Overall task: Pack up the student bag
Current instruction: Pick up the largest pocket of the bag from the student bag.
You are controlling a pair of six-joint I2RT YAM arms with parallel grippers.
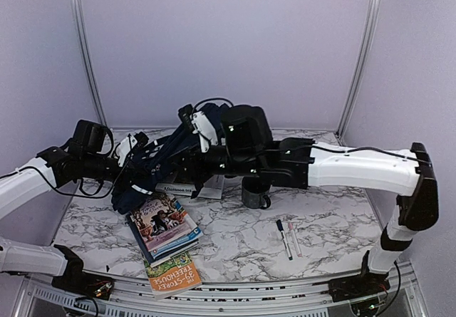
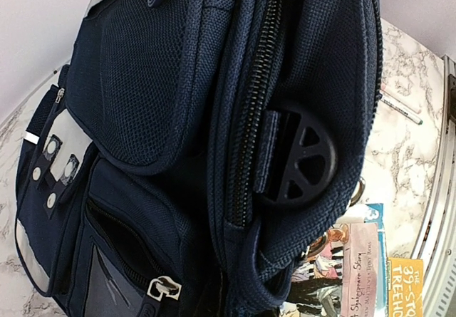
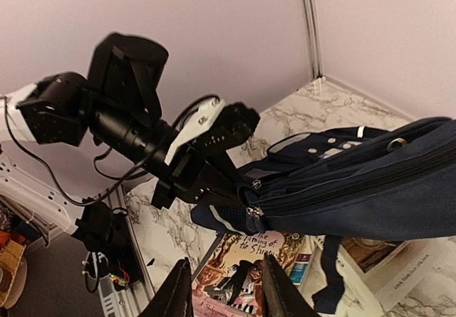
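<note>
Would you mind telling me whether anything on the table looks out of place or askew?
Yes: the Treehouse book lies crooked at the table's near edge and seems to overhang it, so it might slip off. The student bag also sags, held up at one end by the left tool.

Navy student bag (image 1: 153, 167) sits bunched up left of centre on the marble surface (image 1: 335, 221), with the left arm (image 1: 64, 164) coming in from the left edge and the right arm (image 1: 356, 167) stretching across from the right, both meeting at it. A white booklet (image 1: 187, 187) pokes out just below the bag. Dark mug (image 1: 255, 194) near the middle, two markers (image 1: 288, 238) lower right of it. An illustrated book (image 1: 164, 223) lies below the bag, overlapping an orange-and-green one (image 1: 173, 274) at the bottom edge.
</note>
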